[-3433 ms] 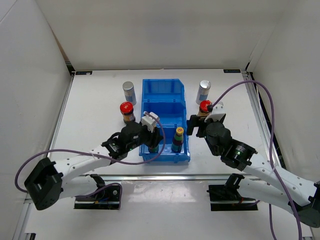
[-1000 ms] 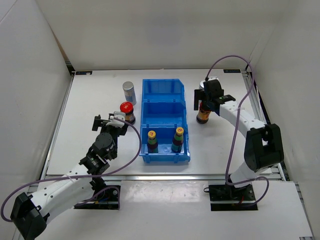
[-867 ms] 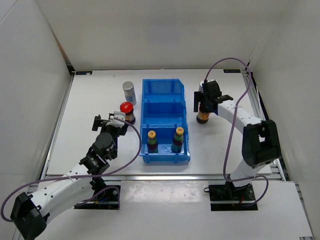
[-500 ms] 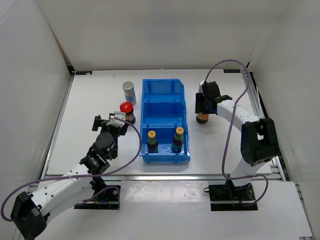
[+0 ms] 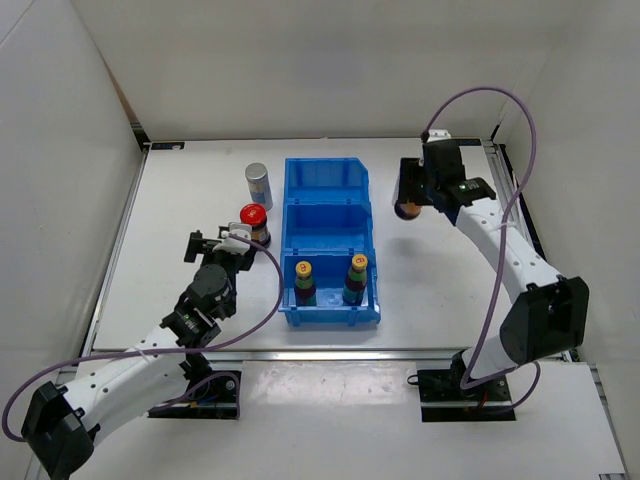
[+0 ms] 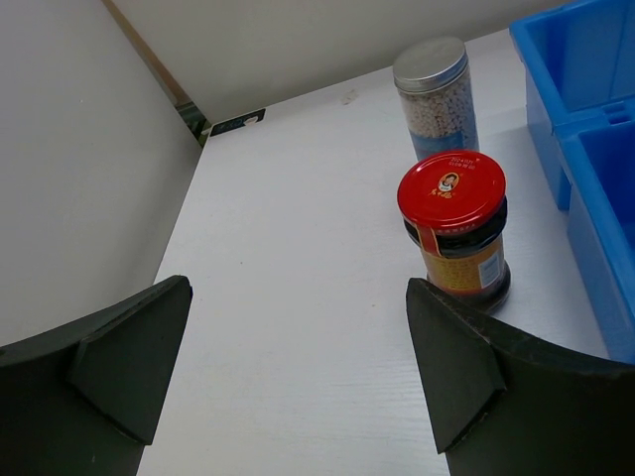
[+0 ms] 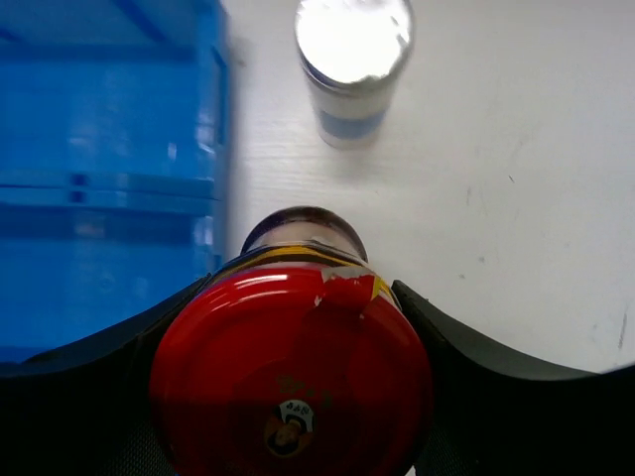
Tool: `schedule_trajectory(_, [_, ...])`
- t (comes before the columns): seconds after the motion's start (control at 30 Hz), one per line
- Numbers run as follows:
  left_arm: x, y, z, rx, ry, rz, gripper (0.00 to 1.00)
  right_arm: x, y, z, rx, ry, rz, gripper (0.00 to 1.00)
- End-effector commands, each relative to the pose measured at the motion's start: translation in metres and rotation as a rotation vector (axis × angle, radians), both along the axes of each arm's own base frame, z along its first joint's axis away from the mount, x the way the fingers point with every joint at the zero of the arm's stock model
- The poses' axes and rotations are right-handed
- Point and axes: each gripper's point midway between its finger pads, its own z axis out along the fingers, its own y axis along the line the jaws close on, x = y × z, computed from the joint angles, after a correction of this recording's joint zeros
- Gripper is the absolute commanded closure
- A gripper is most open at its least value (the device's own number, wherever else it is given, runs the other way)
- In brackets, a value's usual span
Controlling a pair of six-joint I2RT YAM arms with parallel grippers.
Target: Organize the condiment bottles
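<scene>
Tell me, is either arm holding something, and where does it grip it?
The right arm's fingers clamp a red-capped bottle at its cap; the left fingers hold nothing.

A red-capped dark glass jar (image 7: 291, 382) with a yellow label, a silver-lidded bottle (image 6: 434, 94) of pale speckled granules above blue, and yellow-capped green-and-red bottles (image 5: 305, 283) in a blue plastic bin (image 5: 328, 182).

Right claw (image 5: 413, 192) covers most of held dark bottle (image 5: 406, 210) overhead
</scene>
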Motion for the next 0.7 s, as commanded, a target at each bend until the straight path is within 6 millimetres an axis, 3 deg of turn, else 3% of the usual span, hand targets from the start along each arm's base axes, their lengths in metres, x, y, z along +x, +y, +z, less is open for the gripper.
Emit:
schedule_trajectory(0.0, [0.002,0.001,0.011,-0.026,-0.022,0.016,0.0,0.012,0.045,0.079,0.129,-0.212,0.162,0.89])
schedule_trajectory(0.13, [0.002,0.001,0.011,-0.026,-0.022,0.016,0.0,0.009,0.092,0.078,0.143,-0.214,0.304,0.91])
schedule_trajectory(0.3, [0.002,0.002,0.009,-0.02,-0.015,0.025,0.0,0.003,0.138,0.051,0.132,-0.174,0.415,0.92])
schedule_trajectory(0.43, [0.002,0.002,0.009,-0.02,-0.015,0.025,0.0,0.007,0.15,0.023,0.112,-0.122,0.417,0.92])
schedule_trajectory(0.67, [0.002,0.002,0.009,-0.02,-0.015,0.025,0.0,0.018,0.154,-0.019,0.083,-0.076,0.372,0.88])
